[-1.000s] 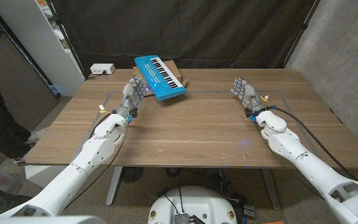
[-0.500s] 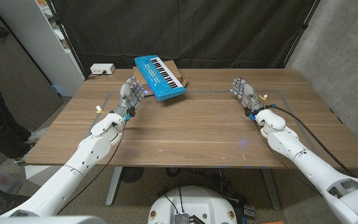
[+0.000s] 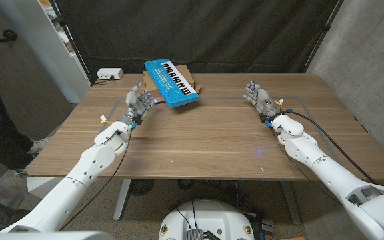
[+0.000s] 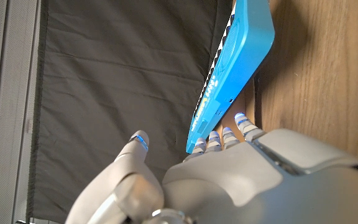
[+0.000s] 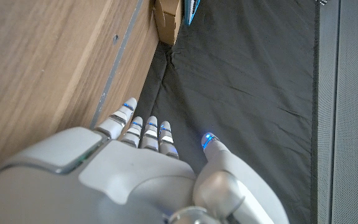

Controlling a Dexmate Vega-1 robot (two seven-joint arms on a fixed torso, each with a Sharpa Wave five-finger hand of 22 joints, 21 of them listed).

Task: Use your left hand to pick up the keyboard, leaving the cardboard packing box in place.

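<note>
**Left hand beside the keyboard, nothing held**

Right now my left hand (image 3: 139, 105) stands near the table's (image 3: 212, 140) far-left part, fingers spread and pointing toward the far edge, with nothing in its grasp. From the left wrist camera I see the fingertips (image 4: 240, 119) just beside the near end of the keyboard (image 4: 238, 59), thumb held apart from the rest; I cannot tell whether any fingertip actually touches the blue casing.

From the head camera, the keyboard (image 3: 172, 82) sits at the far edge of the table, left of the middle. It is tilted, propped on the cardboard packing box (image 3: 189, 79), which peeks out from under it, while its lower end comes down toward the tabletop close to my left hand.

My right hand (image 3: 259, 98) is toward the far-right part of the table, well apart from the keyboard, fingers apart and holding nothing. The right wrist camera shows those fingers (image 5: 143, 129) reaching toward the far edge, with the box (image 5: 166, 18) in the distance.

A small white device (image 3: 109, 74) lies on the table's far-left corner.
</note>
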